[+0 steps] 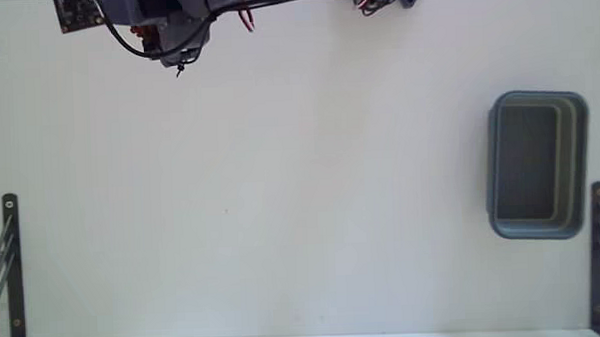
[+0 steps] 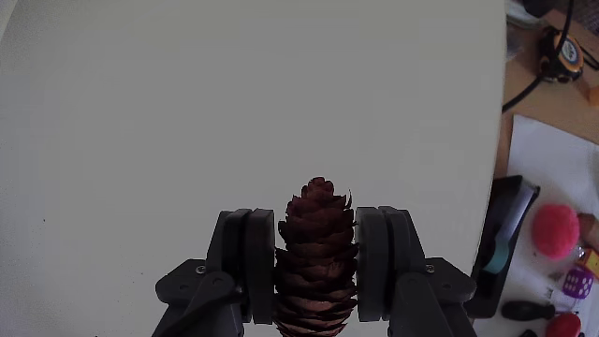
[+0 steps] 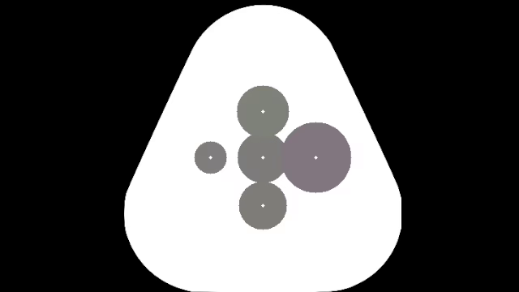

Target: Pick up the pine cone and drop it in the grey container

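Tool (image 2: 317, 281) clamped on pine cone (image 2: 317, 253), long axis pointing ahead past fingertips, bare white worktop (image 2: 234, 112) beyond, worktop edge to its right in wrist view, grey container (image 1: 536, 164) well apart

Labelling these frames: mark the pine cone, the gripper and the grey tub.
pine cone (image 2: 318, 253), wrist view, middle of its scaly body.
gripper (image 2: 318, 267), wrist view, midway between the fingertips, clamped on the cone.
grey tub (image 1: 496, 167), fixed view, left rim.

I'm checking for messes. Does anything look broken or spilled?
No, nothing stands out. The tool grips the cone whole and upright between its fingers, and the tub sits flat and empty on the table.
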Tool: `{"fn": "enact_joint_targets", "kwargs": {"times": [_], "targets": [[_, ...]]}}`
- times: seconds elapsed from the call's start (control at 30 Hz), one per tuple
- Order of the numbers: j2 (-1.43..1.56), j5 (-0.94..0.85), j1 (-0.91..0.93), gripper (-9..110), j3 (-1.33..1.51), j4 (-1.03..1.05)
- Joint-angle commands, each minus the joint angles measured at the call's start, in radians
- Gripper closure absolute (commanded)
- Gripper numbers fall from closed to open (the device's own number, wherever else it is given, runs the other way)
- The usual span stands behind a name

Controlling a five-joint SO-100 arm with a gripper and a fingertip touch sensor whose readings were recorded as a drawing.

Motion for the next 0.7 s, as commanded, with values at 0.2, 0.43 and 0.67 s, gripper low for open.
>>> {"fn": "enact_joint_targets", "kwargs": {"times": [0.2,0.43,0.67], "targets": [[0.021,0.005,-0.125,58,-0.044,0.017],[0.015,0.005,-0.282,58,-0.052,0.020],[0.009,0.005,-0.469,58,-0.062,0.024]]}}
